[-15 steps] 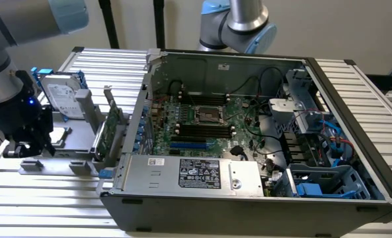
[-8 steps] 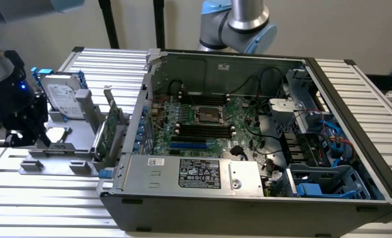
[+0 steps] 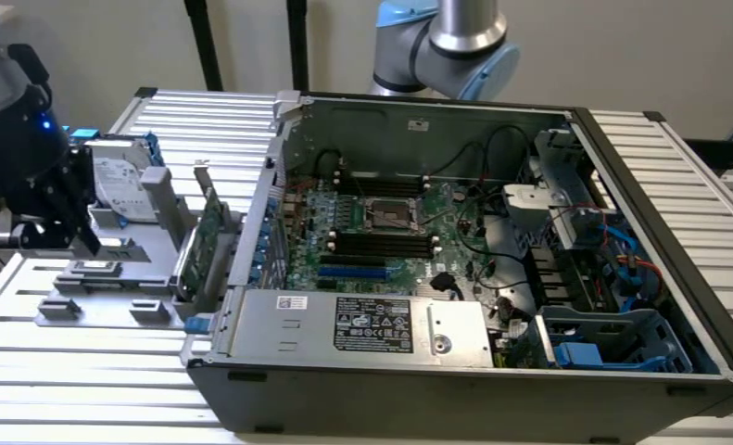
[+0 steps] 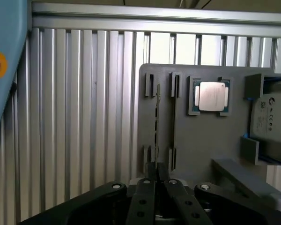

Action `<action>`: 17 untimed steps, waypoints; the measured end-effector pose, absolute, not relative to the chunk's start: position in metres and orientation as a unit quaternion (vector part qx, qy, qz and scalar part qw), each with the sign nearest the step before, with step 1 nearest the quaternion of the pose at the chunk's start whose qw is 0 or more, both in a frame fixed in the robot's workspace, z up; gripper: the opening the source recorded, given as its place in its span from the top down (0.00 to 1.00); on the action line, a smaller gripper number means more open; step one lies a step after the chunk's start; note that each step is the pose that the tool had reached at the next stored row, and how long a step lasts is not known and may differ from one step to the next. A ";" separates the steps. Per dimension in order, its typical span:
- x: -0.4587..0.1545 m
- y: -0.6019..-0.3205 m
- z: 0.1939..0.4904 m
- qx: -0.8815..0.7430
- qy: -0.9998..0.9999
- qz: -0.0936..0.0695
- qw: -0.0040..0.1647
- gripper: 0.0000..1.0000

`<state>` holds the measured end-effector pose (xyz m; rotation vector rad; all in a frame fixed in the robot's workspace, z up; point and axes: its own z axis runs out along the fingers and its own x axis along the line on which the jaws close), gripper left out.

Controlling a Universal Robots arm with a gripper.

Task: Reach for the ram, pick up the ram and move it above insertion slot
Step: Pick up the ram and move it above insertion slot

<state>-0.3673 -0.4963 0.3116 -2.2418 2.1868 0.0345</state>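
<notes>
Black gripper (image 4: 156,172) fingers, pressed shut on the ram, sit closest, lined up with it. The ram is held on edge above the grey holder (image 4: 201,140), between their tips. In the exterior view that holder lies at nine o'clock, beside the open computer case (image 3: 403,130). Carrying well likely means keeping the fingers shut on the thin board until it is above the insertion slot. Also there: one processor (image 4: 210,96), one hard drive (image 4: 271,119).
</notes>
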 end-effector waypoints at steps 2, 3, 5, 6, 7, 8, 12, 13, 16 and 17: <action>-0.360 -0.496 0.321 -0.716 0.698 0.012 0.006 0.87; -0.357 -0.496 0.325 -0.716 0.698 0.012 0.006 0.87; -0.349 -0.496 0.334 -0.716 0.698 0.013 0.006 0.87; -0.345 -0.496 0.339 -0.716 0.698 0.013 0.006 0.87; -0.341 -0.496 0.343 -0.716 0.698 0.013 0.006 0.87; -0.337 -0.496 0.348 -0.716 0.698 0.013 0.007 0.87; -0.322 -0.496 0.366 -0.716 0.698 0.013 0.007 0.87; -0.317 -0.496 0.371 -0.716 0.698 0.013 0.007 0.87; -0.306 -0.496 0.384 -0.716 0.698 0.013 0.007 0.87; -0.302 -0.496 0.389 -0.716 0.698 0.013 0.007 0.87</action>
